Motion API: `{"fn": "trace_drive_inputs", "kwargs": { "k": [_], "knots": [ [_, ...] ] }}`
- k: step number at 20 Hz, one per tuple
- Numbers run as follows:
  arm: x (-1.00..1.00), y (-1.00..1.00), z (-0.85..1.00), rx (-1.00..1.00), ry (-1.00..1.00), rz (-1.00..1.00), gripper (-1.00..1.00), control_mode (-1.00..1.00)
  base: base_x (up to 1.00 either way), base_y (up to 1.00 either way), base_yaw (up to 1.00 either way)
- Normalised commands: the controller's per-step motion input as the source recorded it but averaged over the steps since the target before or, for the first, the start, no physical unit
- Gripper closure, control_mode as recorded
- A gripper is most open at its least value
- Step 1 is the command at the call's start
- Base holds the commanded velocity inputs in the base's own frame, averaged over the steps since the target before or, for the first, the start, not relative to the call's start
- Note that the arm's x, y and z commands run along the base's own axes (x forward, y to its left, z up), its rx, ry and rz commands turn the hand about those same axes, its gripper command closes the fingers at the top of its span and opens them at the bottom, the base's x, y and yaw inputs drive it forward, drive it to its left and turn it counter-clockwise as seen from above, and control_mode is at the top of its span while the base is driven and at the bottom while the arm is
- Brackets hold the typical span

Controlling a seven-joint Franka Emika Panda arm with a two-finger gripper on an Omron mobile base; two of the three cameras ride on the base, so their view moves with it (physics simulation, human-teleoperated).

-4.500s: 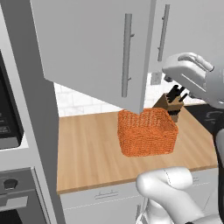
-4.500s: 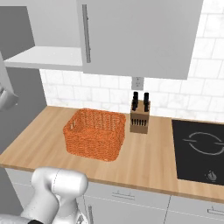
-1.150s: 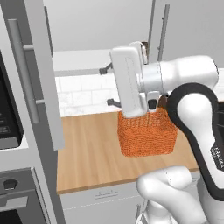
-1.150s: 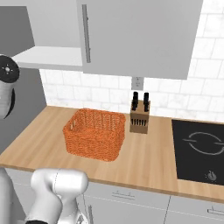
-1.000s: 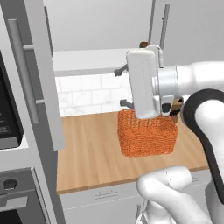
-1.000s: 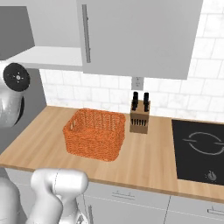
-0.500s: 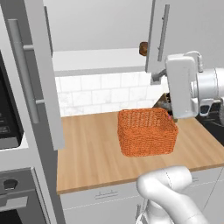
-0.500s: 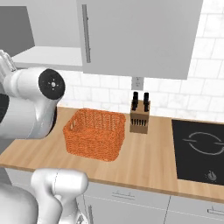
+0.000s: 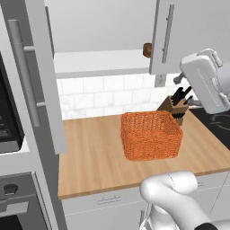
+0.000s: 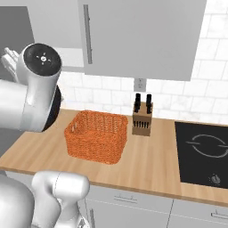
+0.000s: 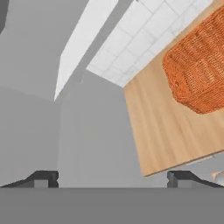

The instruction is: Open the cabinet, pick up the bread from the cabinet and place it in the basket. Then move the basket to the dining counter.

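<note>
The gripper [image 11: 112, 177] is standing with its fingertips [image 11: 43, 177] spread wide apart, gripping and touching nothing, and looking toward the grey open cabinet door [image 9: 38, 85]. The bread [image 9: 147, 50] is sitting on the cabinet [image 9: 99, 27] shelf, partly hidden behind the closed right door. The basket [image 9: 151, 134] is resting on the wood counter [image 9: 90, 157] below, just beside the knife block [image 10: 142, 118].

Since we first looked, the cabinet [image 9: 40, 85] left door has swung wide open, baring the bread [image 9: 147, 50] on its shelf. Our arm, in front of the knife block a second ago, has shifted slightly right, uncovering it.
</note>
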Motion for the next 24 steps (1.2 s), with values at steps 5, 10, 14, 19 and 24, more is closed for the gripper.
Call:
{"fn": "trace_drive_inputs", "kwargs": {
  "k": [5, 10, 14, 19, 24],
  "knots": [
    [0.18, -0.10, 0.00, -0.32, -0.06, -0.24, -1.00, -1.00, 0.00, 0.00, 0.00],
    [0.02, -0.37, 0.00, -0.25, -0.22, -0.13, -1.00, -1.00, 0.00, 0.00, 0.00],
    [0.31, -0.67, 0.04, -0.12, -0.05, -0.11, -1.00, -1.00, 0.00, 0.00, 0.00],
    [0.62, -0.19, 0.28, -0.08, 0.01, -0.01, -1.00, -1.00, 0.00, 0.00, 0.00],
    [0.56, 0.02, 0.10, -0.16, -0.02, 0.00, -1.00, -1.00, 0.00, 0.00, 0.00]
  ]
}}
